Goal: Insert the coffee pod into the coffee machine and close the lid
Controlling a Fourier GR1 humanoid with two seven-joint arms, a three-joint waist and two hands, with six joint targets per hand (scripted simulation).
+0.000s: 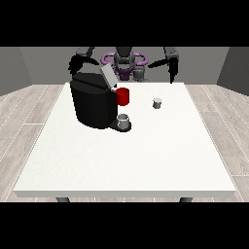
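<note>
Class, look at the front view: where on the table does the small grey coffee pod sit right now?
The coffee pod stands alone on the white table, right of centre near the far edge, apart from the red pod holder and the coffee machine to its left.

It looks like a plain room for tests, with grey walls (29, 68), pale wooden floor (29, 112), and one large white table (121, 165) holding a coffee machine (92, 104) at ten o'clock.

A white table (146, 155) stands on a wooden floor (29, 112) with grey walls (44, 63) behind. On it are 1 coffee machine with a red pod holder and 1 grey cup (124, 121), well apart from the table's front edge.
</note>
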